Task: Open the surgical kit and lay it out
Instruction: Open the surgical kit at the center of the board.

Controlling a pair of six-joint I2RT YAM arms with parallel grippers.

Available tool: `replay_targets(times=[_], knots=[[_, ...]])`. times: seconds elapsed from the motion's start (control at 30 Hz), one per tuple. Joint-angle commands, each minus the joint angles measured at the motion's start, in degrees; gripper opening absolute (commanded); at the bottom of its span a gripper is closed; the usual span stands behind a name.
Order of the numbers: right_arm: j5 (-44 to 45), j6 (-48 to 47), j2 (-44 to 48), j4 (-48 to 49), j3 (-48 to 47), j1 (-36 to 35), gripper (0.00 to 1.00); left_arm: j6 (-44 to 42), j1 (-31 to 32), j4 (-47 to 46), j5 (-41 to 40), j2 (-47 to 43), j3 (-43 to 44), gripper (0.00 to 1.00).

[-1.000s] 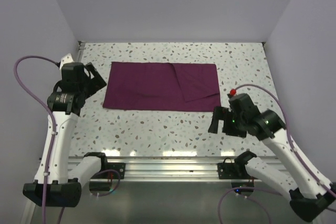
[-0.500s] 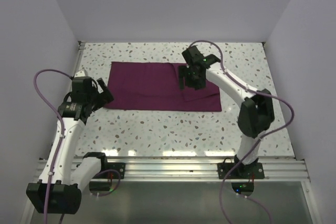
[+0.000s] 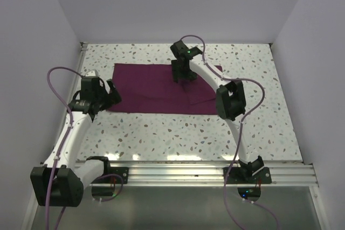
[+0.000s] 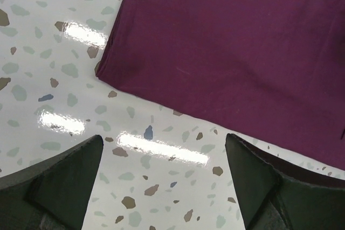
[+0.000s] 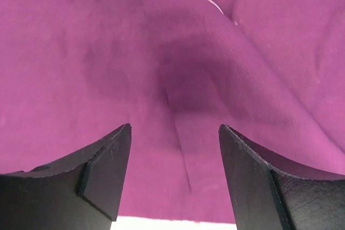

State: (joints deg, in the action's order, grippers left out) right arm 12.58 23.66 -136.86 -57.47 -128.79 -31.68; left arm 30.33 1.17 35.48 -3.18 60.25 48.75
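Observation:
The surgical kit [image 3: 145,87] is a dark purple cloth wrap lying folded flat across the far half of the table. A folded flap edge [image 5: 178,133] runs along the cloth. My right gripper [image 3: 181,75] reaches out over the cloth's middle near its far edge. In the right wrist view the right gripper [image 5: 175,127] is open, with the flap edge below the gap and nothing pinched. My left gripper [image 3: 111,93] hovers by the cloth's near left corner [image 4: 103,71]. In the left wrist view the left gripper [image 4: 164,137] is open wide over bare table, just short of the cloth [image 4: 242,52].
The speckled terrazzo table [image 3: 178,130] is walled on three sides by grey panels. A metal rail [image 3: 172,168] with both arm bases runs along the near edge. The right arm's elbow [image 3: 230,100] sits over the cloth's right end, and purple cables loop above both arms.
The right arm swung from the near right of the table out over the cloth's far middle, and its jaws narrowed somewhat. The left gripper edged toward the cloth's near left corner.

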Motion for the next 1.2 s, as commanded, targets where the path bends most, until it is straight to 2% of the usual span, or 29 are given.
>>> replay_targets(times=[0.0,0.17,0.23,0.37,0.4,0.43,0.47,0.57,0.67,0.97,1.17], knots=[[3.06,-1.07,-3.14,-4.31,-5.85,-0.75,0.7,-2.81,0.15,-4.81,0.54,0.83,-0.5,1.0],[7.19,-1.34,-6.14,-5.02,-6.91,-0.75,0.67,-3.78,0.06,-5.6,0.1,2.33,-0.15,1.0],[8.42,-1.6,-6.4,-5.28,-6.21,-0.75,0.62,-4.13,0.06,-5.86,-0.16,2.59,-0.15,1.0],[10.88,-1.86,-6.14,-5.28,-4.28,-0.75,0.44,-4.57,0.06,-5.69,-0.77,2.86,-0.15,1.0],[11.06,-1.86,-6.14,-5.02,-3.58,-0.84,0.36,-4.66,0.06,-5.78,-0.77,2.86,-0.41,1.0],[11.24,-2.12,-6.05,-5.1,-3.31,-0.84,0.32,-4.58,0.06,-5.86,-0.77,2.86,-0.5,1.0],[11.76,-2.13,-5.97,-5.11,-3.13,-0.84,0.22,-4.49,0.06,-5.95,-0.69,2.86,-0.5,1.0],[12.21,-1.95,-4.92,-5.37,-2.87,-0.75,0.07,-4.14,0.06,-6.13,-0.42,2.94,-0.5,1.0],[12.38,-1.95,-2.81,-5.72,-2.78,-0.75,0.0,-3.87,0.06,-5.78,-0.6,3.12,-0.15,1.0],[11.77,-1.34,9.75,-6.95,3.89,-0.75,0.0,-2.82,0.06,-5.08,-2.88,3.73,3.1,1.0],[3.35,-0.81,23.35,-7.65,19.78,-2.5,0.0,-1.94,0.06,-2.1,-3.76,5.93,9.86,1.0]])
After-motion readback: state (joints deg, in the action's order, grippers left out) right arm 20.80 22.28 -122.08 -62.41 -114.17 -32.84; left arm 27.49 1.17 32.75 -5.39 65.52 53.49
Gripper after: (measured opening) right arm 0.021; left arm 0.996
